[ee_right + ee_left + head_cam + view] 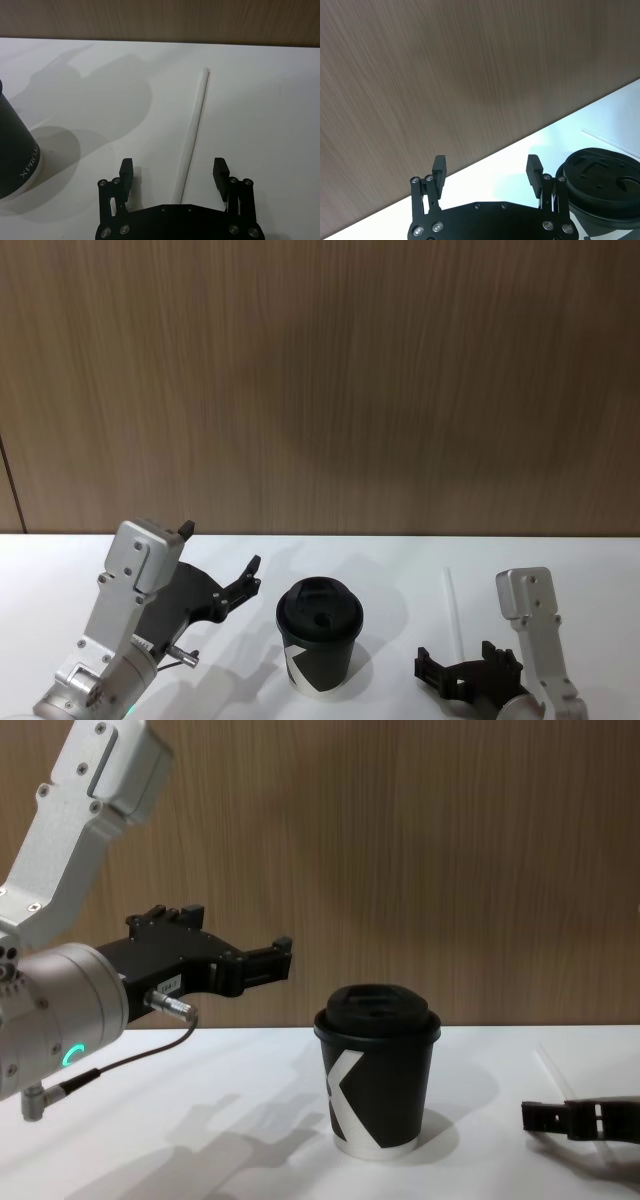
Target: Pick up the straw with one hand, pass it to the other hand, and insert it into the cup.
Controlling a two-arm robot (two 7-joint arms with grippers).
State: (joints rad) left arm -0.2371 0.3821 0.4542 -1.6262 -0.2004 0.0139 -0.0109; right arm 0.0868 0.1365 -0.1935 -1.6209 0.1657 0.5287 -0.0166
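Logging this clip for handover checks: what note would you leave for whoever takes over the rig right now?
Right gripper: open, low over the table, fingers either side of the straw's near end, not closed on it.
Left gripper: open, holding nothing, raised to the left of the cup.
Things: the straw lies flat on the table to the right of the cup; the cup stands upright with its lid on.
Done: the right gripper is lined up on the straw, nothing more.
Left: grasp and lift the straw, pass it to the left gripper, insert it into the cup.

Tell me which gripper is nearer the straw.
Right. The right gripper, open, straddles the near end of the straw; the left gripper hangs open and raised on the other side of the cup.
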